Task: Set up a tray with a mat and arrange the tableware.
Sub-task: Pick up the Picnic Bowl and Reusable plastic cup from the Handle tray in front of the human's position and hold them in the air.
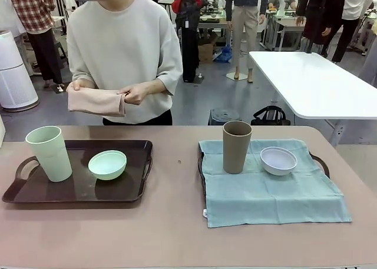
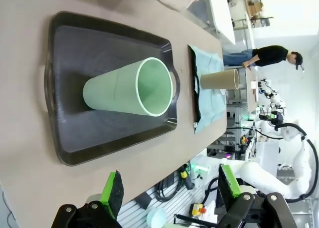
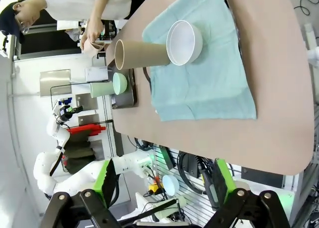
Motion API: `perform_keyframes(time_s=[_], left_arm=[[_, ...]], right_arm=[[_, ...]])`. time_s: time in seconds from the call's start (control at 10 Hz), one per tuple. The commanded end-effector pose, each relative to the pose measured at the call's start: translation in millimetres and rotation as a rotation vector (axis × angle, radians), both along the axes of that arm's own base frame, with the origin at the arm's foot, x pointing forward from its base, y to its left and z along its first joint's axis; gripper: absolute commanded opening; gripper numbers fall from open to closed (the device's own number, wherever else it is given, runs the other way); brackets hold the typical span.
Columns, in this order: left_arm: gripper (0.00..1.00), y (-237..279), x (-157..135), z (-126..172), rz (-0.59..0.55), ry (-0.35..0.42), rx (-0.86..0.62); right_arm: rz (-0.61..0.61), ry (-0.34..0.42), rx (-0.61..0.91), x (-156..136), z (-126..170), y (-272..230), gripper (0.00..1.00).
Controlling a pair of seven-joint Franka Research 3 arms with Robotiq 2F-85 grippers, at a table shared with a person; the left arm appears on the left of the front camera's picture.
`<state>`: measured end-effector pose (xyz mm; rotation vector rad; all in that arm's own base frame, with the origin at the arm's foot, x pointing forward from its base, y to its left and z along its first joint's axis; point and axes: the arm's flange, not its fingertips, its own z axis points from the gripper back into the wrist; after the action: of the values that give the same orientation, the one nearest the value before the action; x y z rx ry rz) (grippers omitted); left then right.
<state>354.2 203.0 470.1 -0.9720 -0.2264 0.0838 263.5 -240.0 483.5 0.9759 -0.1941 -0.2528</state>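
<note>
One plain green cup [image 1: 49,153] on tray [image 1: 70,190]; plain brown cup [image 1: 236,146] on mat [image 1: 265,192].

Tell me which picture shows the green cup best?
The left wrist view: the green cup is big and close, and you can look inside it. The front view shows it whole but smaller, standing on the tray. The right wrist view shows it tiny and far off.

Table [image 1: 177,236] bears dark tray [image 1: 35,191] and mat-covered tray [image 1: 322,163].

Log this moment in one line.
left tray: green cup, green bowl; right tray: mat, brown cup, white bowl; person: pink cloth; left fingers, right fingers: open
</note>
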Motion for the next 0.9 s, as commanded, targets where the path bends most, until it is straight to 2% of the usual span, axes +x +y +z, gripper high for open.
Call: perform_keyframes(time_s=[0.0,0.8], left_arm=[[1.00,-0.6,-0.4,-1.6,-0.008,0.001,0.000],[1.00,-0.6,-0.4,-1.6,-0.008,0.001,0.000]], right_arm=[[0.008,-0.007,0.004,4.6,0.9,3.0,1.00],[0.008,-0.007,0.004,4.6,0.9,3.0,1.00]])
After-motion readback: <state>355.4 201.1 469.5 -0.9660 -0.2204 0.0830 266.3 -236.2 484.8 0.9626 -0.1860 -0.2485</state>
